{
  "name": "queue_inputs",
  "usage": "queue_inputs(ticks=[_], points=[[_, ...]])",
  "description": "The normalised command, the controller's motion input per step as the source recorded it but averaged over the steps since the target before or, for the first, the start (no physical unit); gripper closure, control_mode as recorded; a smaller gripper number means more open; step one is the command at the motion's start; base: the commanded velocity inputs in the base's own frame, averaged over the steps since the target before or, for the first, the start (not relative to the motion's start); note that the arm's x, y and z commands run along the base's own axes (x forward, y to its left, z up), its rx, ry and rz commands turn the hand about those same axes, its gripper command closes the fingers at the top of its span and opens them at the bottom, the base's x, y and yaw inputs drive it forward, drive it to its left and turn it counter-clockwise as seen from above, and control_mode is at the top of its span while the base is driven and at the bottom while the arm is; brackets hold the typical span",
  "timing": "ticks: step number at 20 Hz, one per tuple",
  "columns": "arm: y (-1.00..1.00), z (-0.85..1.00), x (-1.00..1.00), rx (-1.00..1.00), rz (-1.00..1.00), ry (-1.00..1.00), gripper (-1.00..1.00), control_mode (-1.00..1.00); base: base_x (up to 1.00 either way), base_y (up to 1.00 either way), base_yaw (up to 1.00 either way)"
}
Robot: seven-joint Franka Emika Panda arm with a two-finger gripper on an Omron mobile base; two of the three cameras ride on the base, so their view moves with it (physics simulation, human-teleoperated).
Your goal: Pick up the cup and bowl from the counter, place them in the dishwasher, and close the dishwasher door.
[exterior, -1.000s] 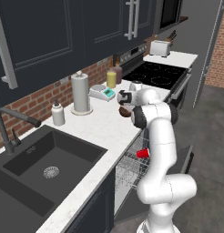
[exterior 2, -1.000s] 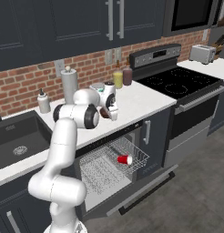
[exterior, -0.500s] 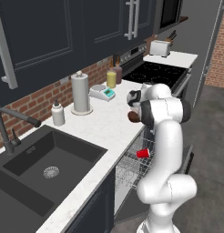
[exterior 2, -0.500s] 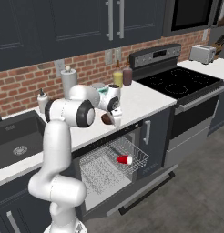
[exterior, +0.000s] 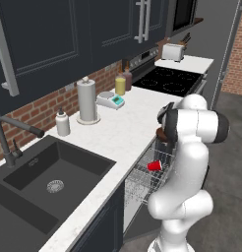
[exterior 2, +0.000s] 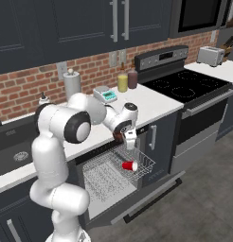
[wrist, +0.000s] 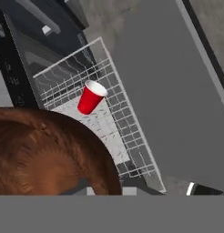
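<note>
Gripper (exterior 2: pixel 130 141) pinched narrow on rim of bowl (wrist: pixel 45 152), held in air past counter (exterior: pixel 128 133) edge, above pulled-out rack (exterior 2: pixel 113 172) of dishwasher (exterior 2: pixel 97 186).

Hand view: brown bowl close at lower left, rack beneath, flat dishwasher door (wrist: pixel 173 95) dropped open beside rack.

One cup (exterior 2: pixel 129 166), red, lying on side in rack.

Base views add backsplash items: one paper towel roll (exterior: pixel 86 101), two bottles (exterior: pixel 123 82), one small scale (exterior: pixel 110 100). One toaster (exterior: pixel 172 51) beyond stove (exterior: pixel 173 80).
</note>
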Motion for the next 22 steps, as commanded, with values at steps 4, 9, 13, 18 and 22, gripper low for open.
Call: queue_inputs(ticks=[4, 9, 13, 18, 22], points=[[-0.39, -0.13, -1.00, 0.14, -0.06, -0.04, 1.00, -1.00, 0.00, 0.00, 0.00], [-0.19, -0.33, -0.83, 0.20, -0.02, 0.00, 1.00, -1.00, 0.00, 0.00, 0.00], [-0.14, -0.58, -0.42, 0.25, -0.01, 0.01, 1.00, -1.00, 0.00, 0.00, 0.00], [-0.01, -0.70, -0.03, 0.25, -0.02, 0.05, 1.00, -1.00, 0.00, 0.00, 0.00], [0.00, -0.66, 0.18, 0.24, -0.02, 0.06, 1.00, -1.00, 0.00, 0.00, 0.00]])
